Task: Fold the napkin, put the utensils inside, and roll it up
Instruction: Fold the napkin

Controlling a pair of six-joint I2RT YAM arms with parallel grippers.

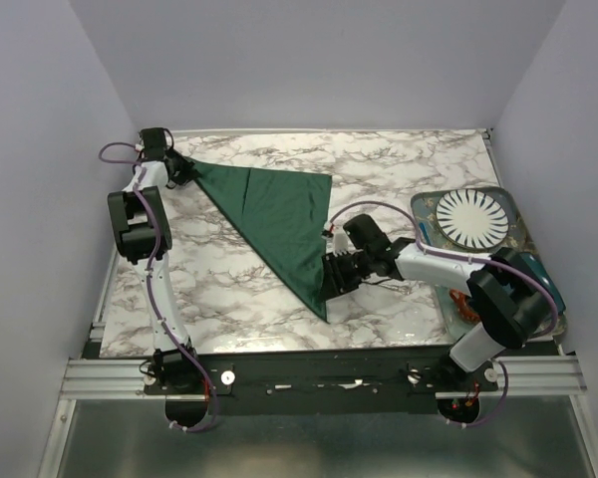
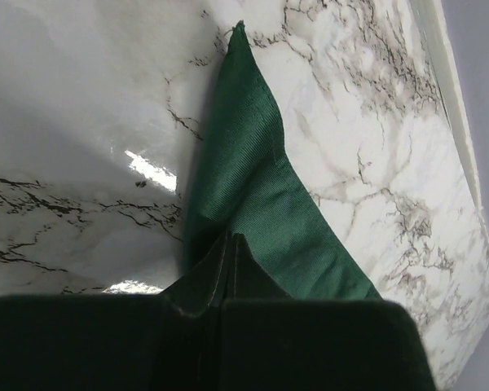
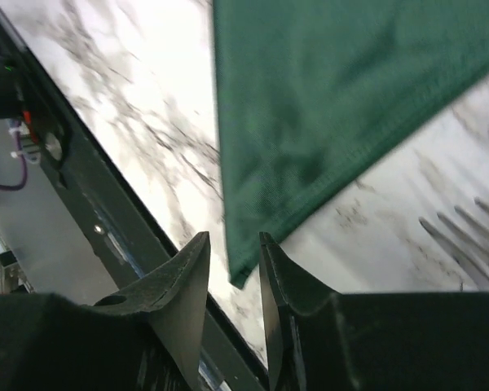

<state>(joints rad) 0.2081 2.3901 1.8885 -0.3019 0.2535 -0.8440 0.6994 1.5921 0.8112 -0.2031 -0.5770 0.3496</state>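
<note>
Bright light; white glare on the table (image 2: 151, 171), soft shadow beside the napkin (image 2: 253, 187); right wrist view blurred.

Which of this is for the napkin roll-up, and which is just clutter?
For the job: green napkin, fork.
Lying about: tray, white ribbed plate, teal dish.

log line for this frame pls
napkin: folded triangle; left gripper: shut on far-left corner; right gripper: part open at near corner; fork: outside
</note>
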